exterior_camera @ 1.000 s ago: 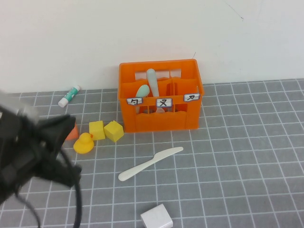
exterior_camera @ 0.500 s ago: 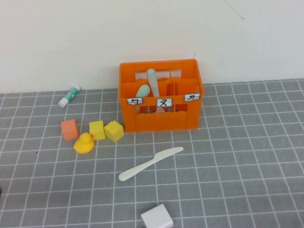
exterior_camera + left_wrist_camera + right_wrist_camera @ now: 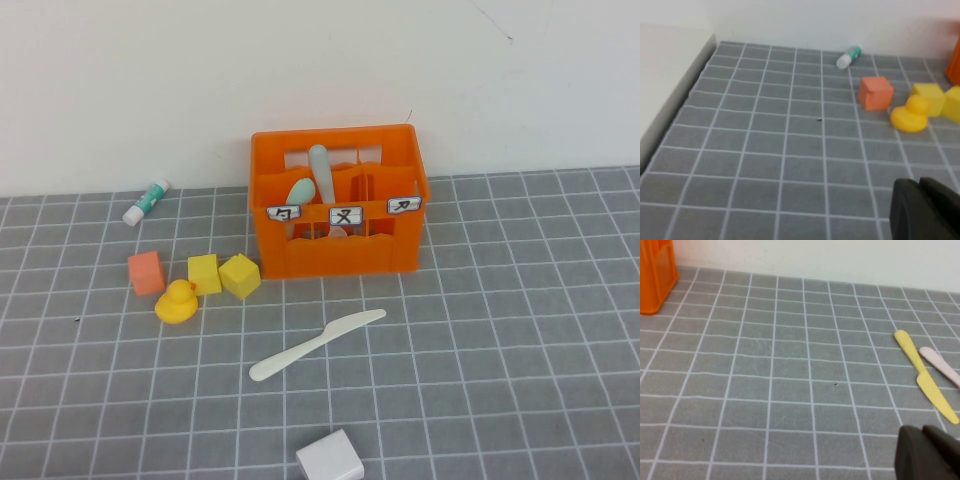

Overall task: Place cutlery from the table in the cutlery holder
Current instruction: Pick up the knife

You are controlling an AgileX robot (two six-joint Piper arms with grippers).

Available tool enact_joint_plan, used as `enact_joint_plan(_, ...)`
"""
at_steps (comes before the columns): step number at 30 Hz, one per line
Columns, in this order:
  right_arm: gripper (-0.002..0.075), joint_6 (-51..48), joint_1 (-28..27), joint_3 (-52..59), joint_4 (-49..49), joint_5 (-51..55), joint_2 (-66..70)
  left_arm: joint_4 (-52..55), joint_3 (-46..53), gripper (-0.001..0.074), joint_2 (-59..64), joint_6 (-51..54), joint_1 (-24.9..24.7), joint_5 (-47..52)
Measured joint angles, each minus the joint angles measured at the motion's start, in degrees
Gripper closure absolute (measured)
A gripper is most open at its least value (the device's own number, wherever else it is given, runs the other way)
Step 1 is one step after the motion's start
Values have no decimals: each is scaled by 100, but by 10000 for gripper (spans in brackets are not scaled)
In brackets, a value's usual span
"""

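Observation:
The cream-white knife (image 3: 315, 345) lies flat on the table (image 3: 520, 300), in front of the orange cutlery holder (image 3: 340, 240). In the holder's back left compartments stand a mint-green spoon (image 3: 300, 190) and a pale grey handle (image 3: 320, 170). Neither arm shows in the high view. My left gripper (image 3: 921, 185) is shut and empty, well above bare tiles, short of the yellow duck (image 3: 910, 114). My right gripper (image 3: 923, 430) is also shut and empty, close to a yellow knife (image 3: 926, 384) and a pale pink piece (image 3: 940, 366) lying on the tiles.
Left of the holder sit an orange cube (image 3: 146, 272), two yellow cubes (image 3: 204, 273) (image 3: 240, 276) and the duck (image 3: 177, 301). A white-and-green tube (image 3: 147, 201) lies by the back wall. A white box (image 3: 330, 458) sits at the front edge.
The left arm, which filled the lower left of the high view a second ago, has pulled out of that view, uncovering the orange cube. Objects have not moved.

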Motion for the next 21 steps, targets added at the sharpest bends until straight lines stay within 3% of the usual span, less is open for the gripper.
enact_joint_plan(4,729,0,0,0,0,0,0,26,-20,736,0,617,0,89)
enact_joint_plan(21,729,0,0,0,0,0,0,36,-23,736,0,768,0,125)
